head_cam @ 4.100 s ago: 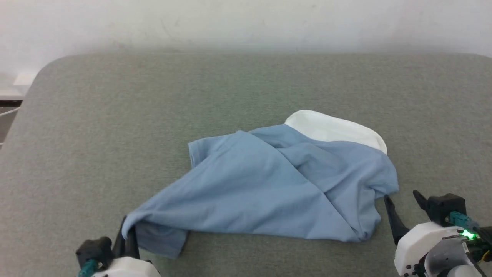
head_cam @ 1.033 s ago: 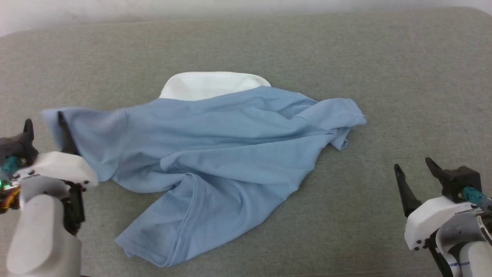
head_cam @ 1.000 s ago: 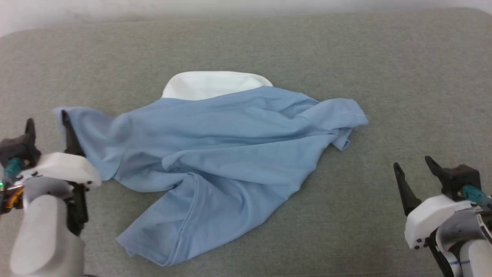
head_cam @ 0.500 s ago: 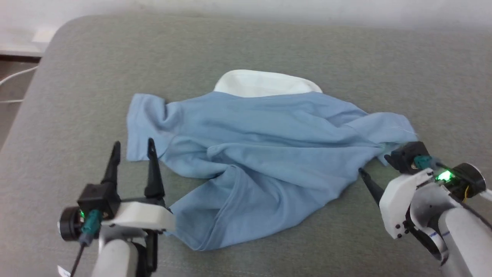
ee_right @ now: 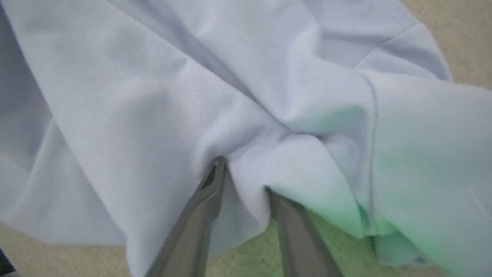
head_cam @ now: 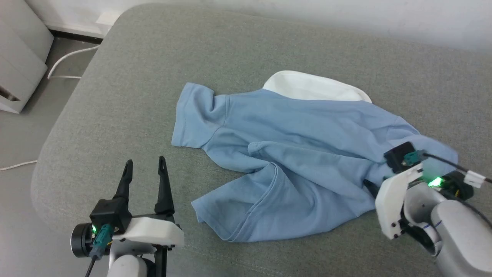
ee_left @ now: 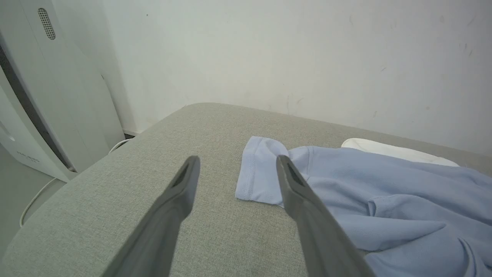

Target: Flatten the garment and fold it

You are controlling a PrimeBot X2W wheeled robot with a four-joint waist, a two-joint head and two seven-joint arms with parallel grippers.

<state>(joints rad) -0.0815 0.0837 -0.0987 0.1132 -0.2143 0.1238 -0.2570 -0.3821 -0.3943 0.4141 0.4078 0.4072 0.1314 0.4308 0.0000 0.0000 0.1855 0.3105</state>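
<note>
- left gripper (head_cam: 145, 161) sits over the near left corner of the surface (head_cam: 134, 77), fingers wide apart and empty, it dropped the sleeve (head_cam: 192, 115) a second ago
- right gripper (ee_right: 244, 177) has moved in, squeezing a fold on the garment (head_cam: 300, 154) right side, can't tell if it's clamped yet
- garment is mid-surface and rumpled, collar (head_cam: 307, 86) toward the far edge, so flattening is unfinished and no folds are made

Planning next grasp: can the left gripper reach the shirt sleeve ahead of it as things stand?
Probably yes: left gripper is open and the sleeve lies on the cushion ahead of its fingers, nothing between.
</note>
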